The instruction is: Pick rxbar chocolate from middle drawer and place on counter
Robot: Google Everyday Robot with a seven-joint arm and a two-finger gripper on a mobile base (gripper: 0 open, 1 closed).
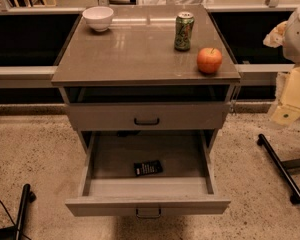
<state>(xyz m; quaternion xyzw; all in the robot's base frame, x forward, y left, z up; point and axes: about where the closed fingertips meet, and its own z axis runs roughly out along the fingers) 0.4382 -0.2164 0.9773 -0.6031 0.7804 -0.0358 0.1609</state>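
The rxbar chocolate (148, 167), a flat black wrapper with white print, lies on the floor of the middle drawer (147, 205), toward its front. That drawer is pulled fully out at the bottom of the cabinet. The like drawer above it (146, 116) is shut. The counter (135, 54) is the glossy grey-brown top slab. My gripper (288, 106) is the pale cream part at the right edge of the view. It hangs beside the cabinet at a height above the counter top, well away from the bar and holding nothing that shows.
On the counter stand a white bowl (98, 18) at the back left, a green drink can (184, 31) and a red apple (209, 60) at the front right. A black bar on feet (282, 169) lies on the floor at right, and another black leg (22, 204) at left.
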